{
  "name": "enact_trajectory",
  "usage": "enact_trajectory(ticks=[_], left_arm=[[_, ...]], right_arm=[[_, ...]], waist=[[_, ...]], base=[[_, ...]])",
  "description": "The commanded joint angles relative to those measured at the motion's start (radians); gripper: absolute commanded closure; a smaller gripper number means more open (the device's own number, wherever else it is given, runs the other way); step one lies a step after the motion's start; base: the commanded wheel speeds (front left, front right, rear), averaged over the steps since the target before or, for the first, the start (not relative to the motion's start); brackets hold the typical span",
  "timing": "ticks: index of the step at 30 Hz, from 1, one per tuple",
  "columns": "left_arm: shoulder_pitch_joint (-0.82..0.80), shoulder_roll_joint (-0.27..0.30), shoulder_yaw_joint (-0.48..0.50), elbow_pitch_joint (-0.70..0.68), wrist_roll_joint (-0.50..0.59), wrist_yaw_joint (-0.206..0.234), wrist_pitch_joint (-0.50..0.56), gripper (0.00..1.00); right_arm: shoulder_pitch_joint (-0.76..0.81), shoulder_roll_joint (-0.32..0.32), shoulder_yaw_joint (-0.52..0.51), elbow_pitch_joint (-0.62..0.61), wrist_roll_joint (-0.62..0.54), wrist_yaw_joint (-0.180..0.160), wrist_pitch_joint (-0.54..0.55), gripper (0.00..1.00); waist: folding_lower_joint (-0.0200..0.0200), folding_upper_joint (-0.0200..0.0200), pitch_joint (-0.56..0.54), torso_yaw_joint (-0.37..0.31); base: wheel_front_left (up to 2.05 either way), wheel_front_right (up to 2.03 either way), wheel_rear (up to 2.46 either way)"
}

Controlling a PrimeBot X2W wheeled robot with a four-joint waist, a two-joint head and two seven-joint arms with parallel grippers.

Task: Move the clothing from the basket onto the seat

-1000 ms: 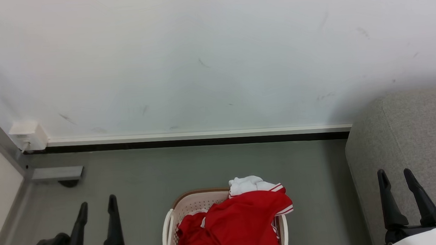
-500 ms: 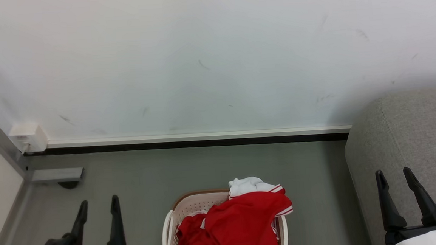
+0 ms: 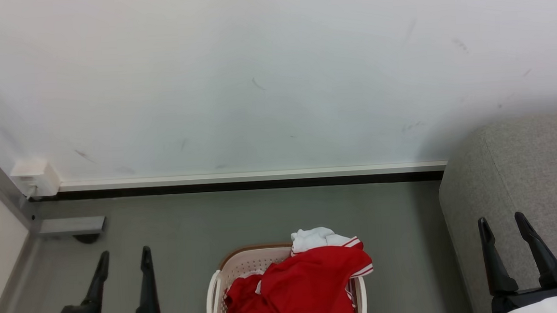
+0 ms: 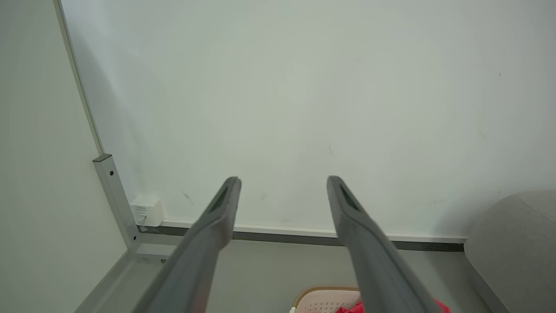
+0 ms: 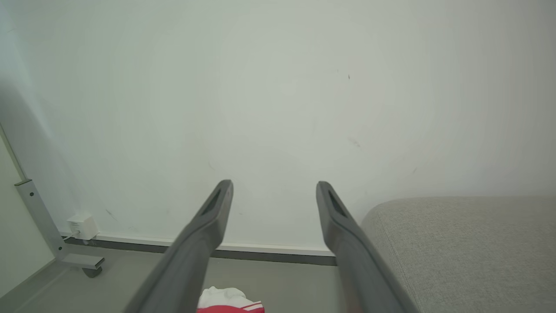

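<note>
- Against a scuffed white wall [image 3: 274,79], the cream basket [image 3: 240,264] sits on the grey floor [image 3: 263,215] at the near centre of the head view, midway between the robot's two arms and so within reach of either.
- Heaped inside it is the clothing [image 3: 311,290]: red folds with white-banded trim rise above the brown rim and spill over its right side. A white part [image 3: 312,235] is bunched at the far edge. Nothing has been lifted out yet.
- To the right stands the seat [image 3: 526,170], a grey sofa with a rounded end. Only a strip of floor separates it from the basket, so the carry looks short.
- The left pincer [image 3: 124,254] hangs over bare floor left of the basket, its fingers spread wide and holding nothing.
- The right pincer [image 3: 500,219] is just as wide and empty. It sits at the near right, in front of the sofa's side.
- Both point toward the far wall, well apart from the laundry, which reads as a ready posture before the first reach.
- The loose top of the heap looks the easiest hold, and the right arm, nearer the sofa, seems best placed for it.
</note>
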Motion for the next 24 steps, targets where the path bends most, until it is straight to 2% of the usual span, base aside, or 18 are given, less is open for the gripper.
enact_trajectory(ticks=[1,6,24], left_arm=[[0.013,-0.003,0.003,-0.013,0.028,-0.004,-0.009,0.0],[0.015,-0.005,0.004,-0.015,0.068,-0.006,-0.015,0.0],[0.017,-0.011,0.016,-0.002,0.068,-0.016,-0.015,0.0]], right_arm=[[0.002,-0.004,0.002,-0.003,-0.023,-0.002,-0.01,0.0],[0.003,-0.005,0.006,-0.003,-0.031,-0.002,-0.018,0.0],[-0.01,-0.01,0.015,0.009,0.007,-0.002,-0.016,0.0]], waist=[[0.0,0.0,-0.001,0.001],[0.0,0.0,-0.003,0.001],[0.0,0.0,-0.004,-0.006]], base=[[0.0,0.0,0.0],[0.0,0.0,0.0],[0.0,0.0,0.0]])
